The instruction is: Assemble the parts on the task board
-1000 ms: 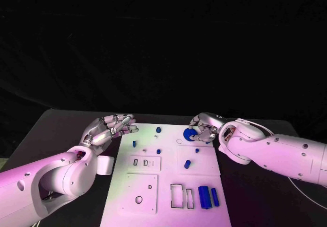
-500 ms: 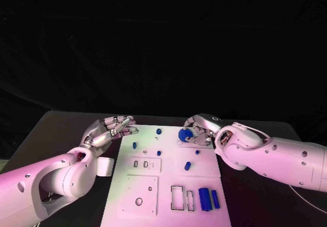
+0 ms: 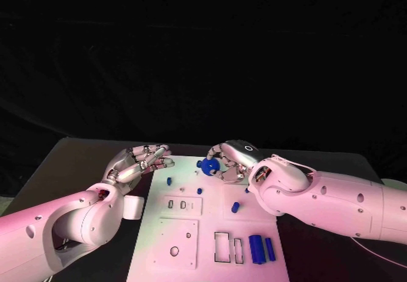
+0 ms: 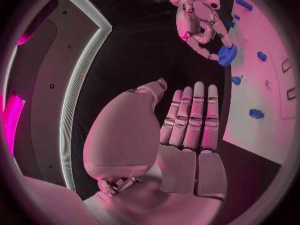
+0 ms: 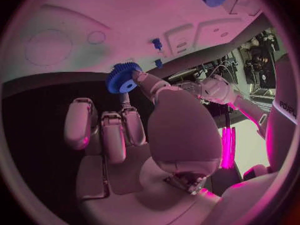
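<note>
Right hand [image 3: 227, 162] pinches a blue gear [image 3: 207, 165] by its fingertips, mid-frame above the task board's [image 3: 212, 235] upper edge. Left hand [image 3: 140, 163] hovers at the board's upper left, fingers together, holding nothing. Risk: thin pinch, the gear could slip or tilt off its peg.

A blue toothed gear [image 5: 121, 78], small blue parts [image 3: 261, 247] on the white task board [image 3: 203, 235], black table [image 3: 76, 158]
</note>
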